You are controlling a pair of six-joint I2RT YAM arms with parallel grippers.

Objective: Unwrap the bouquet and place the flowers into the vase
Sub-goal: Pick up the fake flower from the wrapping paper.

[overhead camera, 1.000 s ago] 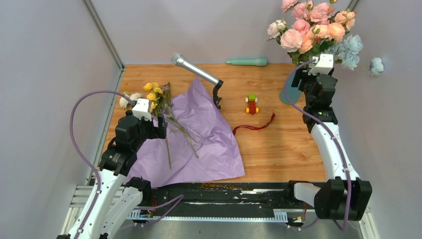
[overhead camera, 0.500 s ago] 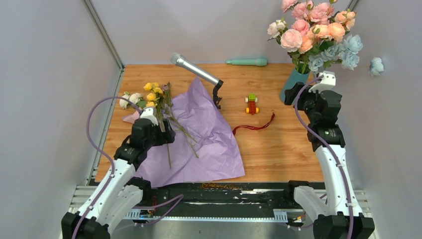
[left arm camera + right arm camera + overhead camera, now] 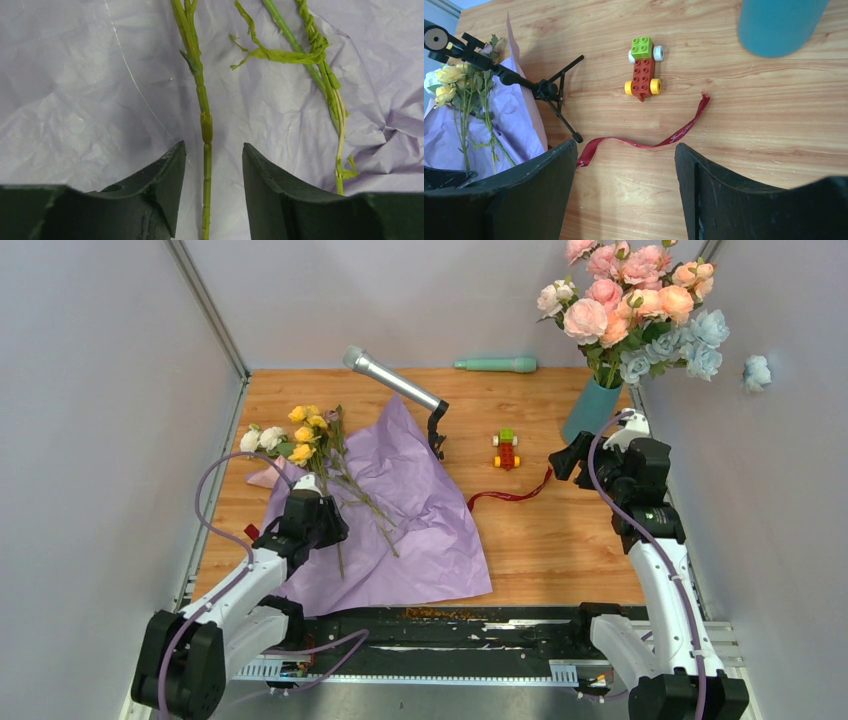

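Left wrist view showed what the top view hid. The left gripper (image 3: 214,150) straddled one green stem (image 3: 205,125) lying on the lilac paper wrap (image 3: 75,100). Its jaws stood at a middling gap, with paper visible on both sides of the stem, so we recorded no grip. Two further stems (image 3: 325,75) lay to the right.

Right wrist view showed the right gripper (image 3: 625,147) spread wide and empty above the dark red ribbon (image 3: 649,145) on the wooden table (image 3: 749,150). The brick toy car (image 3: 643,75) and the base of the teal vase (image 3: 779,25) lay beyond.

Only the top view showed the vase holding pink and peach roses (image 3: 625,290). The yellow roses (image 3: 305,430) lay flat on the unfolded wrap beside the microphone (image 3: 395,383).

Against the frame one second earlier, we noted that the left gripper had moved from the blooms down to the lower stems and narrowed. The right gripper had drawn back from the vase toward the near edge.
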